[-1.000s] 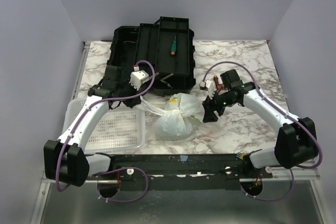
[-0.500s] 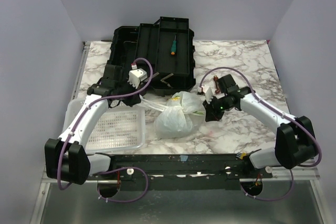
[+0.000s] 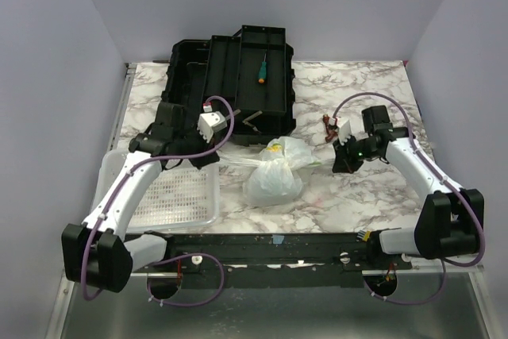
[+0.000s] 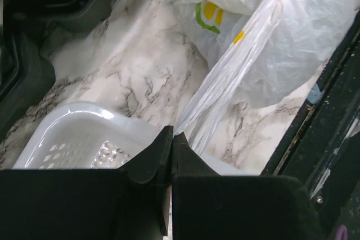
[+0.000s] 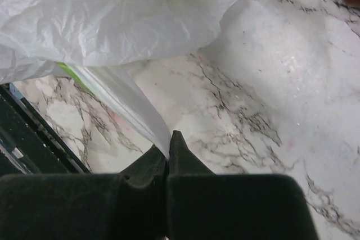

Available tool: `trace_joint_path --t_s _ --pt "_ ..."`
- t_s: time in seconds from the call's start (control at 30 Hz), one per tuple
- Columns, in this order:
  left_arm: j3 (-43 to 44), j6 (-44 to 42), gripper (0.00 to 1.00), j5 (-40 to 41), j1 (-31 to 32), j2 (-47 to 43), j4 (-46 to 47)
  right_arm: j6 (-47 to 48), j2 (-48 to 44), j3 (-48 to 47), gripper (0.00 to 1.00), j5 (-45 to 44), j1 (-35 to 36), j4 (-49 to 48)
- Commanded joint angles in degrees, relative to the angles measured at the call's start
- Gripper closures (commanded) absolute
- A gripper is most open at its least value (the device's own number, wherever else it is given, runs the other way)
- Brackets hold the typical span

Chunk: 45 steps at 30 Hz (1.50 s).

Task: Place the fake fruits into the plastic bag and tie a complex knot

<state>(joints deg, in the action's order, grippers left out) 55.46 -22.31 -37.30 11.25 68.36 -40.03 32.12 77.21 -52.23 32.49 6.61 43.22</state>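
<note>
The left claw (image 4: 171, 139) is pinched closed on the taut left handle (image 4: 225, 77) of the plastic bag (image 3: 274, 180), which sits mid-tabletop (image 3: 357, 85) between the arms. The right claw (image 5: 167, 141) is clamped on the right handle (image 5: 130, 104). The tying step seems in hand; next, the handles likely need crossing.

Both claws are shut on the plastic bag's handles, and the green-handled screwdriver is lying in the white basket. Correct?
No. The top external view shows the green-handled screwdriver lying in the open black toolbox, not the white basket. The rest holds: left claw and right claw are each shut on a handle of the plastic bag.
</note>
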Motion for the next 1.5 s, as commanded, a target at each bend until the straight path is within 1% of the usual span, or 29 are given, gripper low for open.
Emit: trace_joint_path --t_s 0.0,0.07,0.17,0.23,0.3,0.37,0.47,0.67,0.7,0.77,0.8,0.83,0.87,0.9,0.93,0.97,1.0,1.03,1.07,1.1,1.13,1.2,1.3,1.33,1.47 --pt "4.0 1.2 1.00 0.3 1.5 -6.0 -1.4 2.1 -1.4 -5.4 0.99 -10.0 -3.0 6.7" --pt "2.8 1.6 1.00 0.8 1.5 -6.3 -0.2 3.8 -1.7 -6.0 0.99 -10.1 -4.6 7.5" --pt "-1.7 0.9 1.00 5.9 1.5 -3.7 3.2 7.0 1.8 -4.0 0.99 -10.8 -6.2 7.9" --pt "-4.0 -0.7 1.00 10.2 0.9 -1.3 5.4 7.2 3.0 -1.6 0.99 -11.7 -6.3 5.4" --pt "-4.8 -1.0 1.00 12.0 -0.2 0.6 7.3 6.9 3.1 1.3 0.99 -12.9 -6.2 2.2" --pt "-3.1 -0.1 1.00 11.6 -0.3 1.9 7.2 7.2 3.2 3.6 0.99 -13.8 -6.2 0.1" --pt "-2.1 3.6 1.00 9.2 0.1 1.5 8.5 7.1 2.9 4.2 0.99 -12.4 -6.3 0.8" --pt "-0.1 4.7 1.00 7.9 0.7 1.2 6.9 4.6 1.3 -0.2 0.99 -5.2 -6.2 3.5" --pt "0.5 4.7 1.00 7.5 0.7 1.2 6.3 3.9 1.4 -1.1 0.96 -3.9 -6.2 4.0" --pt "2.2 4.6 1.00 5.8 0.7 1.7 4.2 3.5 2.0 -3.4 0.81 -0.8 -6.2 5.8" --pt "3.2 4.6 1.00 4.5 0.7 2.0 3.2 3.2 2.2 -4.6 0.75 0.6 -6.2 6.2" --pt "4.4 4.7 1.00 3.5 0.8 2.5 2.4 2.8 2.4 -5.6 0.65 1.6 -6.2 6.6" --pt "5.5 4.9 0.95 2.2 0.9 2.8 1.4 2.5 2.4 -6.7 0.56 2.8 -6.2 6.9" --pt "6.8 4.8 0.85 1.0 0.9 3.2 0.3 2.3 2.4 -8.0 0.45 3.7 -6.2 7.3" --pt "8.0 4.7 0.75 -0.3 1.0 3.5 -0.6 2.1 2.4 -9.0 0.38 4.8 -6.2 7.8" --pt "9.0 4.6 0.62 -1.3 1.2 3.6 -1.5 1.8 2.4 -10.2 0.31 5.8 -6.1 8.4" --pt "10.1 4.4 0.53 -2.4 1.3 3.7 -2.2 1.4 2.4 -11.5 0.25 6.8 -6.0 9.2" --pt "10.9 4.3 0.45 -3.1 1.3 3.6 -3.0 0.7 2.4 -13.3 0.20 7.8 -6.6 9.9" --pt "11.8 4.3 0.39 -3.6 1.4 3.5 -3.4 -0.5 2.3 -14.7 0.10 8.7 -6.6 10.3" --pt "12.5 4.2 0.35 -3.9 1.4 3.3 -3.7 -1.5 2.2 -16.4 0.03 9.6 -6.6 10.4" --pt "13.3 4.3 0.31 -4.1 1.4 3.1 -3.9 -3.1 2.2 -17.8 0.00 10.2 -6.6 10.1" --pt "15.2 4.4 0.21 -4.4 1.4 2.7 -4.3 -6.7 2.3 -21.4 0.00 11.3 -6.6 8.7" --pt "19.2 6.2 0.10 -5.1 1.4 2.9 -5.0 -12.8 3.2 -25.9 0.00 13.2 -6.6 5.2" --pt "20.9 6.7 0.02 -5.5 1.4 3.2 -5.6 -15.2 3.8 -27.4 0.00 13.8 -6.6 3.7" --pt "31.7 9.9 0.01 -5.4 0.9 6.8 -10.7 -27.3 6.3 -32.8 0.00 14.4 -6.6 -4.8"
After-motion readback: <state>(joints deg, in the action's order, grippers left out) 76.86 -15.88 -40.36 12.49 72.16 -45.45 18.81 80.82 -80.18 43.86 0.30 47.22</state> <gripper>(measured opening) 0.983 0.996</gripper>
